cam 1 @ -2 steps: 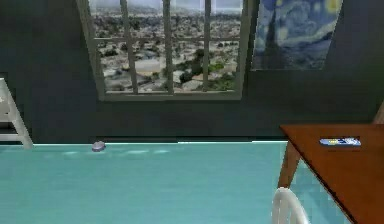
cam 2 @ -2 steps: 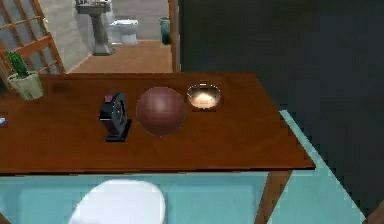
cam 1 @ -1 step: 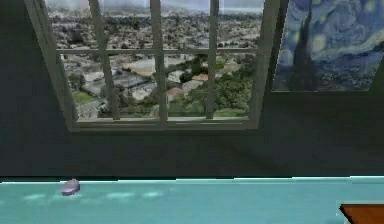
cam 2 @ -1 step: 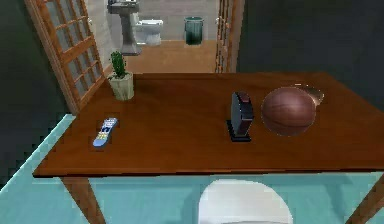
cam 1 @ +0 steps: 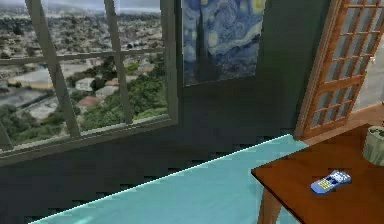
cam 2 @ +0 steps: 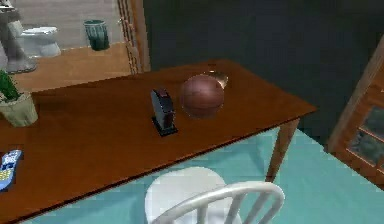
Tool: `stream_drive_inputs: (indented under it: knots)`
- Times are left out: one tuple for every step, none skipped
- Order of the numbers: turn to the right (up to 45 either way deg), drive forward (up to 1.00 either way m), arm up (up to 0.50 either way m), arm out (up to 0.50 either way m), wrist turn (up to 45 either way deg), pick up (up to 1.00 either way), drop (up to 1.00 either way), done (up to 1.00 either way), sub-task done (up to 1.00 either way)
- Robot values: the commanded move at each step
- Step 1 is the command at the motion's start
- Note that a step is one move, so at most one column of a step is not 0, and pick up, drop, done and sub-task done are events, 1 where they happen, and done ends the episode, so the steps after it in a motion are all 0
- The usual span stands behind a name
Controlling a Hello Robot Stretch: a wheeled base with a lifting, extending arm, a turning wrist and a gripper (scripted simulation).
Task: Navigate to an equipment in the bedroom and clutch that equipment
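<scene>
Gripper state: cannot tell. A reddish-brown ball (cam 2: pixel 203 95) sits on the wooden surface (cam 2: pixel 100 135), toward its far edge by the dark wall. Just beside the ball, on the arm side view's left, stands a small dark upright device (cam 2: pixel 163 110). A potted plant (cam 2: pixel 14 102) is at the surface's left end, and a blue-and-white handset (cam 2: pixel 7 168) lies flat near it. A white chair (cam 2: pixel 215 202) stands at the near edge. The forward view has a large window (cam 1: pixel 90 70) and a swirling blue painting (cam 1: pixel 222 38).
</scene>
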Motion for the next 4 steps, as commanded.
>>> stream_drive_inputs:
  knots:
    - [0.0, 0.70, 0.00, 0.00, 0.0, 0.00, 0.00, 0.00, 0.00]
    - [15.0, 0.00, 0.00, 0.00, 0.0, 0.00, 0.00, 0.00, 0.00]
    - [0.0, 0.20, 0.00, 0.00, 0.0, 0.00, 0.00, 0.00, 0.00]
    - [45.0, 0.00, 0.00, 0.00, 0.0, 0.00, 0.00, 0.00, 0.00]
